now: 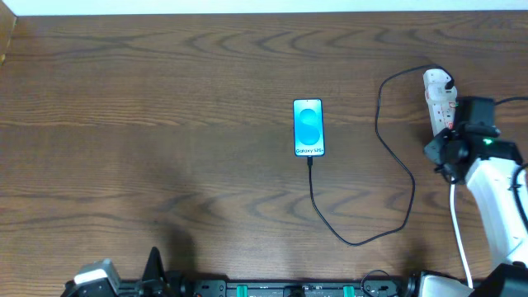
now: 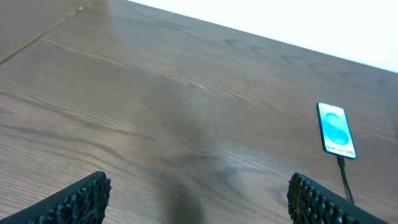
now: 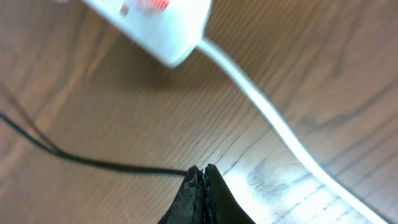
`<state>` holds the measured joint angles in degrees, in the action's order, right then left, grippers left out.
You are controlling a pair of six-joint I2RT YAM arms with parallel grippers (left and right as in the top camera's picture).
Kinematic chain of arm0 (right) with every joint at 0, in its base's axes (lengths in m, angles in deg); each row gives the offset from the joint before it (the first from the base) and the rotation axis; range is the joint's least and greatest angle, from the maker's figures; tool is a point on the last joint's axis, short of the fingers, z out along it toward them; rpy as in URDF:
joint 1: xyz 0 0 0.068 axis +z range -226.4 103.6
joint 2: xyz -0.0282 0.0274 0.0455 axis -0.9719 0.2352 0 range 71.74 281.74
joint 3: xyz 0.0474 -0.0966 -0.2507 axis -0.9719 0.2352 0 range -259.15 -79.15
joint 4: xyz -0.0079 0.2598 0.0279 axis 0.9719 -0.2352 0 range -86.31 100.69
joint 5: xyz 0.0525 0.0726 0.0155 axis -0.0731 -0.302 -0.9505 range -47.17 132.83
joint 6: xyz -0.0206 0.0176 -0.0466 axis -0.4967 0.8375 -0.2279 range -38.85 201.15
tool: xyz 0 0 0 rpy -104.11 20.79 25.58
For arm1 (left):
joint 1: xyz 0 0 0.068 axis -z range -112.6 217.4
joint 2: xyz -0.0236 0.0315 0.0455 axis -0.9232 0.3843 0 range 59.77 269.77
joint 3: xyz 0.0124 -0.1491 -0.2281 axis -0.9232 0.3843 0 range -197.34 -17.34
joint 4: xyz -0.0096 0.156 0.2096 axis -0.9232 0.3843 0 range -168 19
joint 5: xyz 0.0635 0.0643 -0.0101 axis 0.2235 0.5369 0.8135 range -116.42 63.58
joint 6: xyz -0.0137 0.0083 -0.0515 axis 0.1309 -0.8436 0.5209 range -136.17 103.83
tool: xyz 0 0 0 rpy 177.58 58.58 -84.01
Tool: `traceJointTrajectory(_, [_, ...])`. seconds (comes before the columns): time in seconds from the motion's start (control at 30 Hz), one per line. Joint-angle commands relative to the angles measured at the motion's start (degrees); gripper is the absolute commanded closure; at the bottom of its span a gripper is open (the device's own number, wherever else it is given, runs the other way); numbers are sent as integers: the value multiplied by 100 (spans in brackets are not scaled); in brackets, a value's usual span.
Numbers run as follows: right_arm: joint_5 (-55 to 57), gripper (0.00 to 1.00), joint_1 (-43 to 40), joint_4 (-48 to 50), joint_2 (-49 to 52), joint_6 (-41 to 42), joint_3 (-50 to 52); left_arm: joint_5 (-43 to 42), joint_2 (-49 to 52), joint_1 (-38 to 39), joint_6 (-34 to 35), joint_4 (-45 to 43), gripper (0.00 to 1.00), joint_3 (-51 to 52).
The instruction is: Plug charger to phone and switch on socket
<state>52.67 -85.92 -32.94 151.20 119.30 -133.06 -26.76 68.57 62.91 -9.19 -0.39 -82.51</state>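
The phone (image 1: pixel 308 127) lies screen up at the table's middle, its light-blue screen lit. It also shows in the left wrist view (image 2: pixel 336 129). The charger's black cable (image 1: pixel 330 224) meets the phone's near edge, loops right and runs up to the white adapter (image 1: pixel 440 80) on the socket (image 1: pixel 438 101), a white power strip at the far right. My right gripper (image 1: pixel 441 157) is shut, just by the strip's near end (image 3: pixel 158 25). The cable (image 3: pixel 93 162) passes behind its tips (image 3: pixel 202 169). My left gripper (image 2: pixel 199 186) is open and empty at the front left.
The strip's thick white cord (image 3: pixel 267 112) runs from its near end towards the front right, beside my right arm (image 1: pixel 495 186). A strip of arm bases lines the front edge (image 1: pixel 280 289). The table's far edge meets a white wall.
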Motion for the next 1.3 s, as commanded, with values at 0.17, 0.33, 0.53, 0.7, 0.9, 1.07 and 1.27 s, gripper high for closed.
traceJointTrajectory(0.17, [76,99,-638,-227,7,35,-831,103,-105,20,-96,-55,9,24])
traceJointTrajectory(0.33, [203,99,-658,-236,7,33,-911,177,-111,323,-153,-74,9,24])
traceJointTrajectory(0.53, [210,99,-658,-400,90,-59,-1029,549,-125,485,-201,-101,9,24])
traceJointTrajectory(0.7, [219,99,-669,-804,612,-205,-1578,551,-345,485,-201,-101,9,24])
traceJointTrajectory(0.9, [179,99,-671,-1405,1705,-411,-2546,553,-841,485,-203,-118,9,24])
traceJointTrajectory(1.07, [87,99,-745,-1648,2586,-461,-3397,549,-863,485,-201,-120,9,37])
traceJointTrajectory(1.27, [-321,99,-828,-1637,3410,-570,-4249,551,-863,485,-201,-120,9,50])
